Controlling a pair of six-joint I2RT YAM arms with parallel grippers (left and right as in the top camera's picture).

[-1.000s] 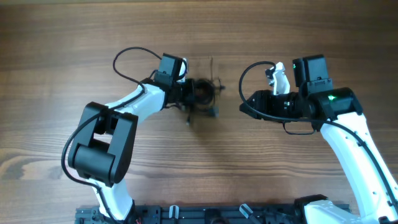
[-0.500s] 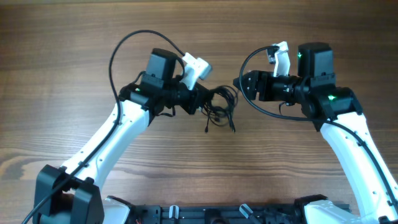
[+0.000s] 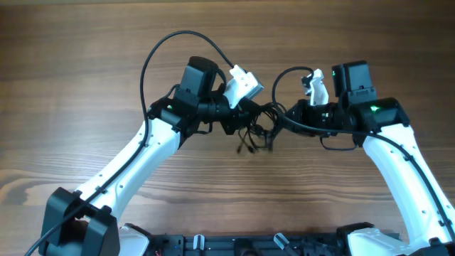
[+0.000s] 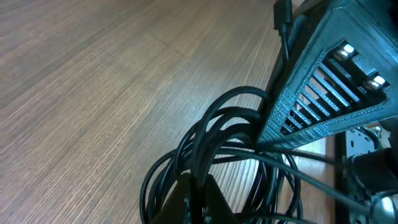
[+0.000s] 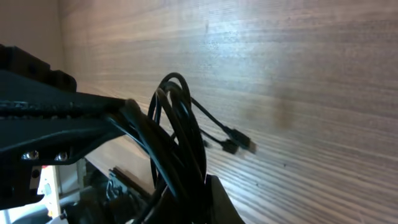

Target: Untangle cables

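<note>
Thin black soft cables (image 3: 256, 132) are looking light and floppy; my left claw (image 3: 240, 121) and right claw (image 3: 283, 116) are both pinching their loops tight.

Two long white arms, smooth and round: left arm (image 3: 131, 162), right arm (image 3: 402, 167). Black boxy joints at the bends. A tiny green light (image 3: 375, 109) on the right one. A thick black wire (image 3: 181, 32) in a big loop over the left one. Black left hand (image 3: 243, 122) and black right hand (image 3: 281, 114), with a white block (image 3: 243, 84) beside each. Rows of slots and small silver screws (image 4: 348, 50) on the right hand's side.
</note>
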